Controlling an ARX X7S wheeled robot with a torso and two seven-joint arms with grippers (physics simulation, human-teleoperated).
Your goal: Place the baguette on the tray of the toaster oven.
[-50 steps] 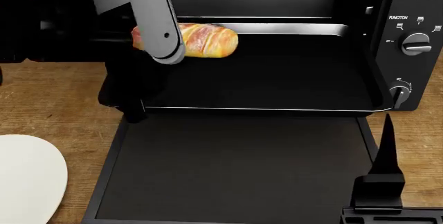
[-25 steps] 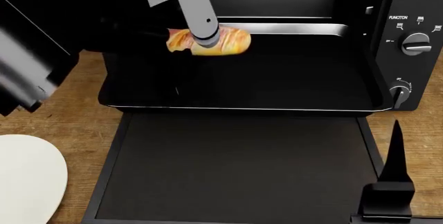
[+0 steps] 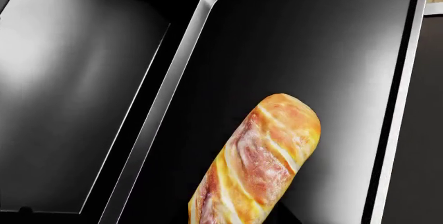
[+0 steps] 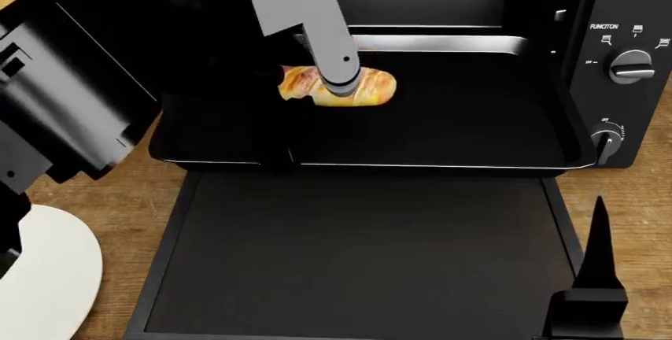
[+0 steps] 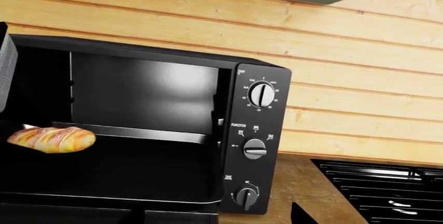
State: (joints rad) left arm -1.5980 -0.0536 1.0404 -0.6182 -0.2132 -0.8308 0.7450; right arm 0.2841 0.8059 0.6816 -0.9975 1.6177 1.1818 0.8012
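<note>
The placing step was in hand: the left gripper was clamped on the baguette, carrying it over the tray of the toaster oven — seemingly just above the pan. Next it called for lowering and letting go. The right gripper waited near the open door, its jaws unreadable; nothing blocked the tray.

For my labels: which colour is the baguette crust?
Golden-yellow baguette with reddish-brown slashes; left wrist view.
</note>
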